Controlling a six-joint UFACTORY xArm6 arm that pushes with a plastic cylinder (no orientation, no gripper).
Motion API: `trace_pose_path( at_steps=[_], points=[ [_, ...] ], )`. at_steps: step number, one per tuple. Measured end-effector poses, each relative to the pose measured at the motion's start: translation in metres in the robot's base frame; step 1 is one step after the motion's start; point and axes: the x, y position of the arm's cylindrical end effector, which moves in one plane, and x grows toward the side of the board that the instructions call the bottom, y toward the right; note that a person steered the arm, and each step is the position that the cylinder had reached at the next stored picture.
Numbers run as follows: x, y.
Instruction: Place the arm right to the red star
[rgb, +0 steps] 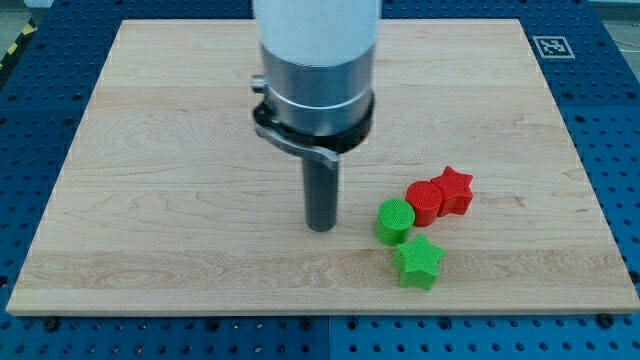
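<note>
The red star lies on the wooden board at the view's right of centre. A red cylinder touches its left side. A green cylinder sits just below-left of the red cylinder. A green star lies below the green cylinder. My tip rests on the board to the left of the green cylinder, a short gap apart. It is well left of the red star, with the red and green cylinders between them.
The arm's wide white and metal body hangs over the board's upper middle. A black-and-white marker sits at the board's top right corner. Blue perforated table surrounds the board.
</note>
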Motion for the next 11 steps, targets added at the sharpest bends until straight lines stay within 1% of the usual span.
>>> trace_pose_path(
  at_steps=[2,3,4,5,7,8,9,10,11],
  points=[
    [0.0,0.063],
    [0.0,0.072],
    [-0.003,0.044],
    [-0.02,0.02],
    [-0.058,0.028],
    [-0.082,0.05],
    [-0.095,0.099],
    [-0.094,0.174],
    [-0.061,0.227]
  ],
)
